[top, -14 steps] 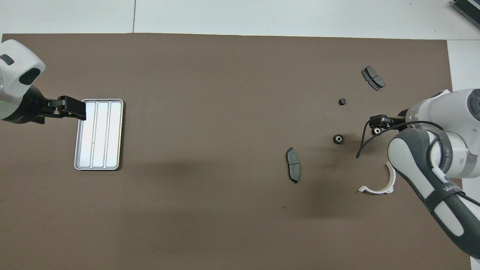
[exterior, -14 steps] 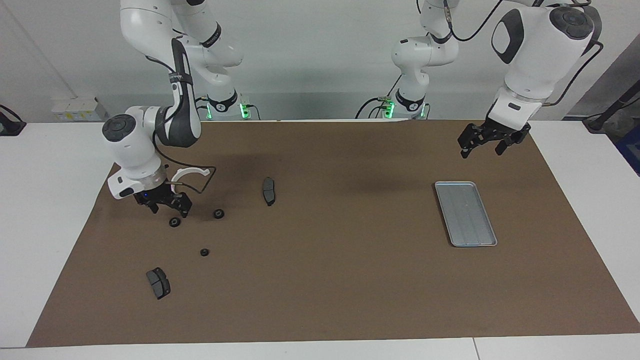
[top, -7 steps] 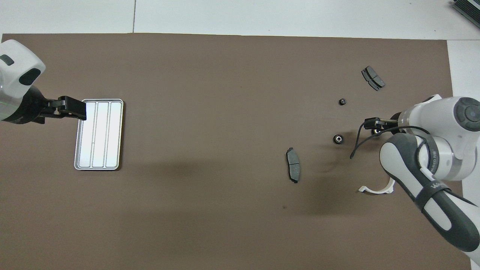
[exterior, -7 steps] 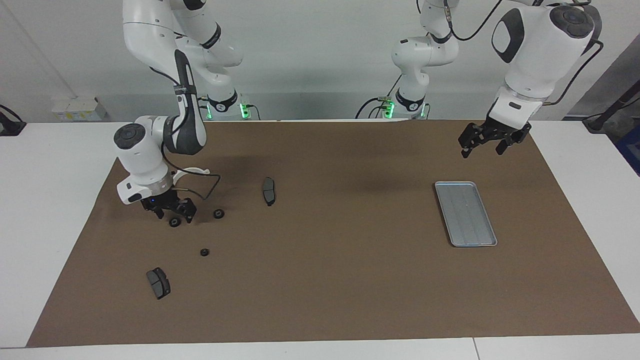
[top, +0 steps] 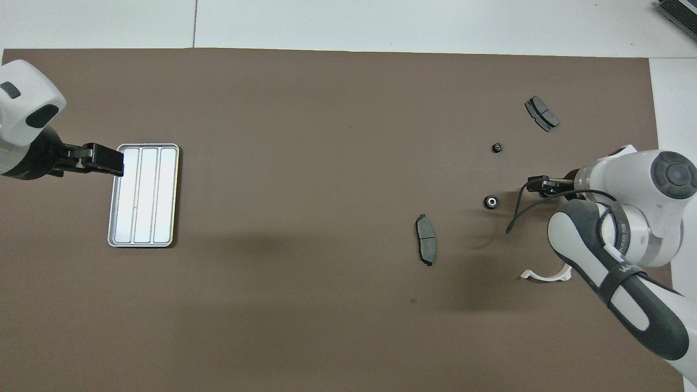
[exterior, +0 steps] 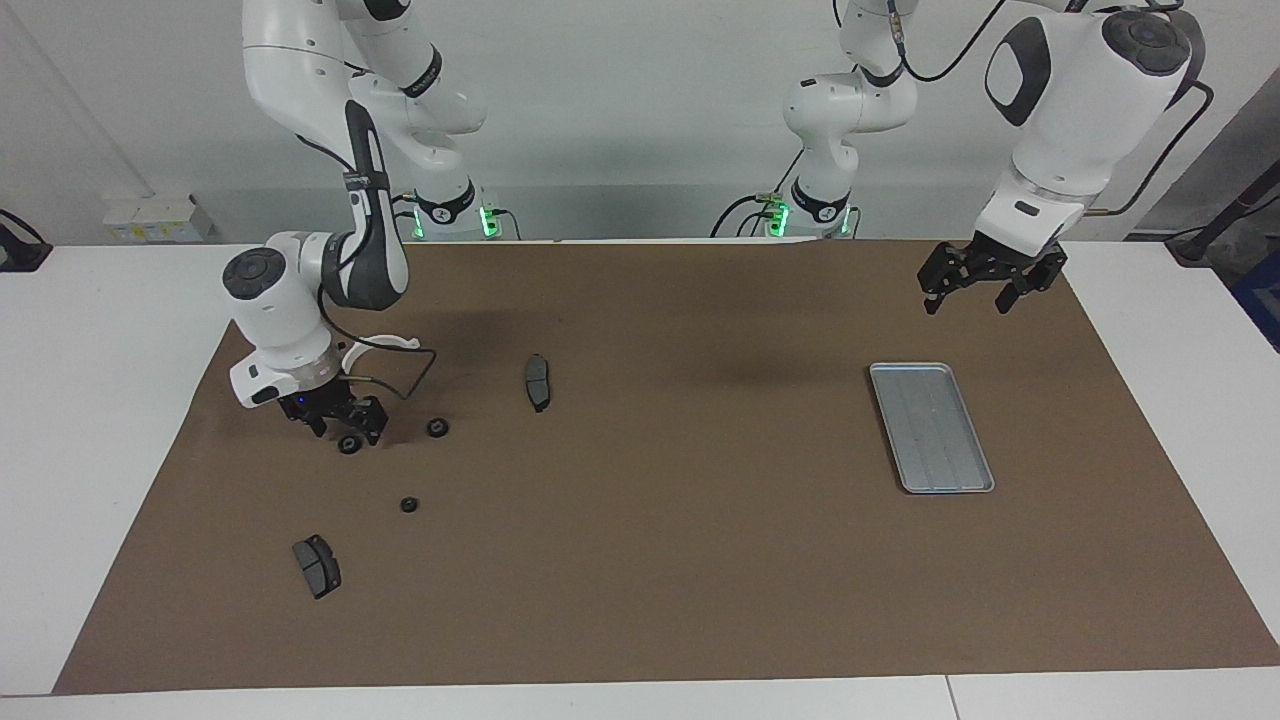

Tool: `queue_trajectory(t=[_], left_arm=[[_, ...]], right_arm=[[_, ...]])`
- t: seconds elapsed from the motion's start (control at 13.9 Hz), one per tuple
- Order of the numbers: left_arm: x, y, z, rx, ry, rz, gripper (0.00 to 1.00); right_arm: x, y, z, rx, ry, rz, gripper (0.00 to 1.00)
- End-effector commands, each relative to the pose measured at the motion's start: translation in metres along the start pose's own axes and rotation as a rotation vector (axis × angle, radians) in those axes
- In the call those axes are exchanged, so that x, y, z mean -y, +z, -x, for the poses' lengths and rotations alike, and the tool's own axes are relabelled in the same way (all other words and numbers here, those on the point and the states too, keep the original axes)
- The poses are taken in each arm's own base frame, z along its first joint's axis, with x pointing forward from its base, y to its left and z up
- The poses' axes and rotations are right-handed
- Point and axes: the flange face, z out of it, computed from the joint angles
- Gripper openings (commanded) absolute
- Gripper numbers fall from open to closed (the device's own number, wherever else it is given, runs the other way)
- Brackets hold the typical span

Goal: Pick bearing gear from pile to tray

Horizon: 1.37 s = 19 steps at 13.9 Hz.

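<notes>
Facing view shows the right gripper down around a black bearing gear in the pile, grip unclear; overhead hides that gear. Left gripper hangs open near the tray, no writing legible.

right claw lowered onto gear, closing
</notes>
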Motion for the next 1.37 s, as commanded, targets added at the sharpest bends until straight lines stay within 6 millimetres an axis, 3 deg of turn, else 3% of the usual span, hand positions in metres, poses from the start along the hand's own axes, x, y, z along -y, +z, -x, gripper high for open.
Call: queue_trajectory(t=[0.0, 0.43, 0.5, 0.57, 0.72, 0.86, 1.08, 1.29], left_arm=[[0.004, 0.0, 0.008, -0.02, 0.007, -0.013, 1.0], [0.003, 0.012, 0.012, -0.037, 0.006, -0.016, 1.0], [0.003, 0.013, 0.012, -0.036, 0.006, -0.016, 1.0], [0.003, 0.012, 0.012, -0.037, 0.006, -0.015, 1.0], [0.003, 0.012, 0.012, -0.037, 0.006, -0.015, 1.0], [0.003, 0.012, 0.012, -0.039, 0.006, -0.015, 1.0], [0.001, 0.013, 0.012, -0.039, -0.004, -0.014, 1.0], [-0.002, 0.014, 0.012, -0.045, -0.029, -0.013, 1.0]], right_arm=[[-0.004, -0.001, -0.001, -0.036, -0.013, -0.018, 0.58], [-0.006, 0.008, 0.001, -0.026, -0.005, -0.017, 0.57], [-0.006, 0.008, 0.0, -0.02, -0.005, -0.016, 0.36], [-0.005, 0.007, 0.0, -0.02, -0.005, -0.017, 0.02], [0.002, -0.002, 0.0, -0.02, -0.008, -0.017, 0.0], [0.015, -0.024, -0.004, -0.024, -0.013, -0.022, 0.0], [0.077, -0.059, -0.005, -0.01, 0.014, -0.033, 0.0], [0.155, -0.071, 0.011, -0.009, 0.102, -0.05, 0.0]])
